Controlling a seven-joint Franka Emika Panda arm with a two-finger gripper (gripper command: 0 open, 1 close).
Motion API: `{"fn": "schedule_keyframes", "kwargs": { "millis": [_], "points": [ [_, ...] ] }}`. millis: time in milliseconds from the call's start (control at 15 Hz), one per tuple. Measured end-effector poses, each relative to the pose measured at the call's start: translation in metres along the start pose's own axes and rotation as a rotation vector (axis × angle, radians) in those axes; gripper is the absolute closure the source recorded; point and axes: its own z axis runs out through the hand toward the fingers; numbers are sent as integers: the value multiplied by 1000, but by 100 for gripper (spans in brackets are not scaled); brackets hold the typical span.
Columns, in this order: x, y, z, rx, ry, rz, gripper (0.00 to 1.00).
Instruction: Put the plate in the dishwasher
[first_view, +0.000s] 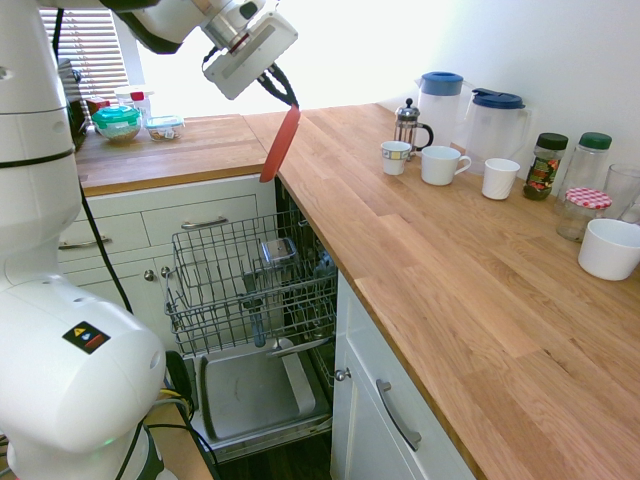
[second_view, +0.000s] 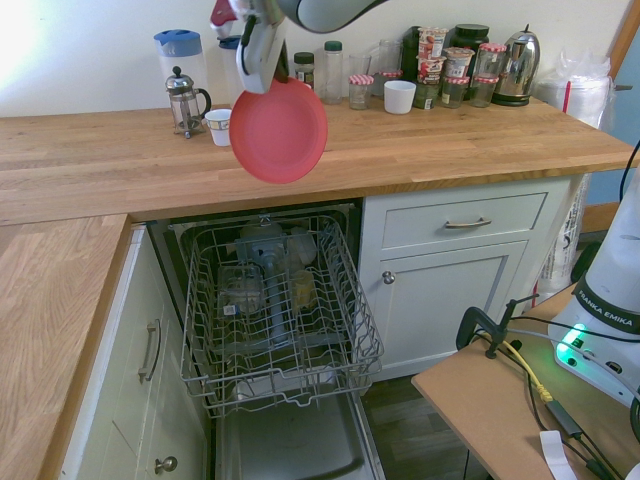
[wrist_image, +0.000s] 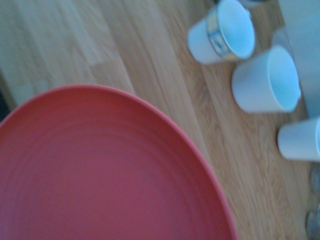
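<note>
Plate (first_view: 281, 145) hangs edge-on in the first exterior view, pinched at its top rim by the hand (first_view: 284, 92), fingers closed on it. It sits in the air over the surface (first_view: 450, 270) edge, above the open dishwasher (first_view: 250, 285). Rack is pulled out over the lowered door, a few items already in it. White mugs (first_view: 443, 164) and jugs stand well apart on the surface.

Second exterior view: plate (second_view: 279, 131) faces the camera, roughly vertical, hanging from the hand (second_view: 262, 72) near its upper left rim. It is above and a bit behind the rack (second_view: 275, 305), not touching anything. Rack front half looks free, wire tines visible.

Wrist view: plate (wrist_image: 105, 170) fills the lower part, blurred, with the wood surface (wrist_image: 100, 45) and three white mugs (wrist_image: 222, 31) beyond it.

Step looks like transport, mid-task: plate lifted, not yet in the rack. Next move likely calls for shifting out over the rack, lowering while keeping the plate upright, lining its edge with a gap between tines, then releasing. Risk: rim catching a wire or the plate tipping flat.
</note>
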Motion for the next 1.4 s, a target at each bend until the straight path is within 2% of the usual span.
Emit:
{"fn": "schedule_keyframes", "kwargs": {
  "millis": [200, 467, 733, 933, 1200, 1400],
  "points": [
    [-35, -85, -11, -31, 101, -167, 100],
    [-73, -152, 12, -131, 140, -257, 100],
    [-113, -188, 18, -248, 171, -233, 100],
    [-129, -197, 31, -351, 187, -183, 100],
    [-137, -205, 43, -402, 210, -130, 100],
    [-143, -214, 40, -406, 249, -144, 100]
  ]
}}
